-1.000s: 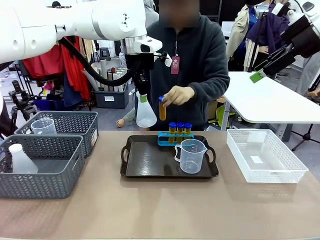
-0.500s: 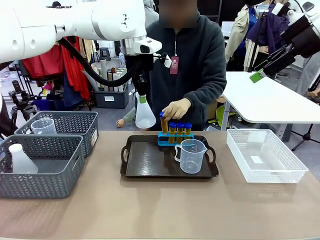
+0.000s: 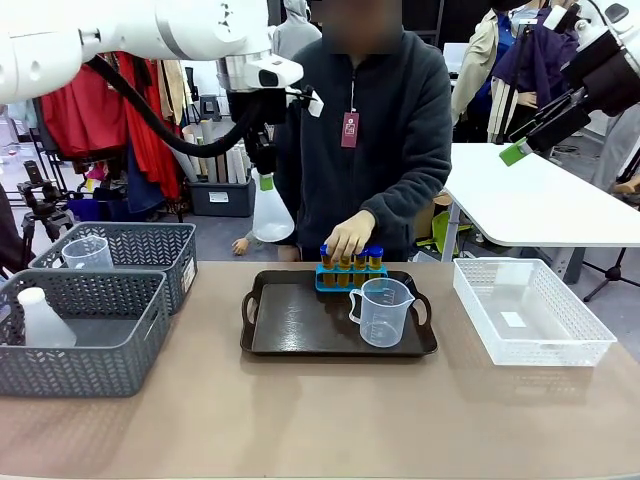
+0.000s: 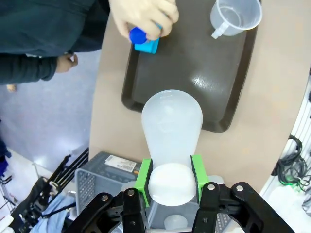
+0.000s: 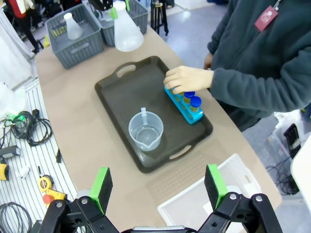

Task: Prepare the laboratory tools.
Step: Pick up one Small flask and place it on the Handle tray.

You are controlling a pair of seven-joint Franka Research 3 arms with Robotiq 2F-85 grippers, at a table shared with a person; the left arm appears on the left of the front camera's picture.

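Since a second ago the left claw [image 4: 170, 182] has carried the conical flask [image 3: 272, 212] up and leftward, and the person's hand [image 3: 349, 236] has dropped onto the blue-capped tubes [image 3: 374, 258] in the blue rack [image 3: 349, 280]. The claw grips the flask's neck above the desk [image 3: 320, 410], seemingly short of the tray [image 3: 290, 325]. The measuring cup [image 3: 381, 311] stands in the tray. The right claw [image 5: 159, 184] gapes wide, holding nothing.

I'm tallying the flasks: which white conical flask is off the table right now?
The flask hanging neck-up in the left gripper, beside the person; the other flask stands in the near grey basket.
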